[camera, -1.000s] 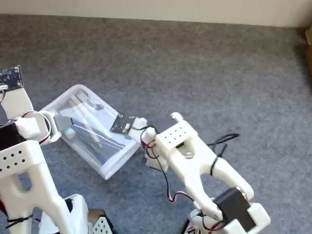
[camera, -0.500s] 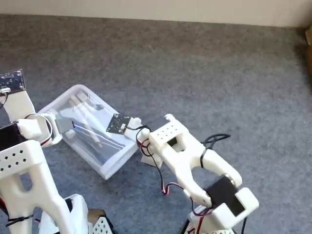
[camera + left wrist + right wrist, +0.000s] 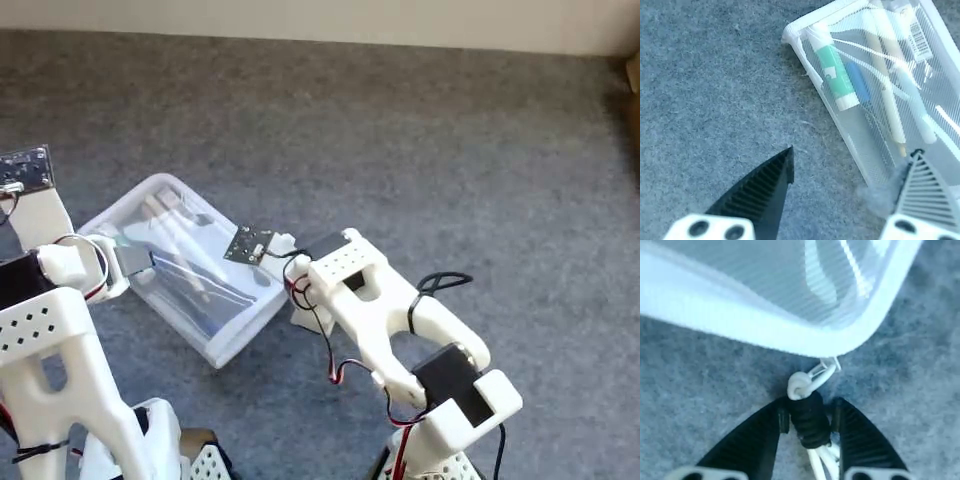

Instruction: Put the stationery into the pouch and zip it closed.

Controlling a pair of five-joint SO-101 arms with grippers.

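Translucent white mesh pouch (image 3: 235, 330) lies flat on the grey carpet (image 3: 450, 150), with a green-and-white tube (image 3: 832, 75) and pale pens (image 3: 890, 100) already inside. The right gripper (image 3: 810, 412) is clenched on the black zipper pull (image 3: 807, 427), just off the pouch's rounded corner. The left gripper (image 3: 852, 152) hangs at the other end, jaws spread wide and grasping nothing. Zipping looks like the step in hand. Draw the pull straight along the zipper line, low and steady, and pin the pouch with the left gripper first, since so light a pouch would likely slide with the tug.
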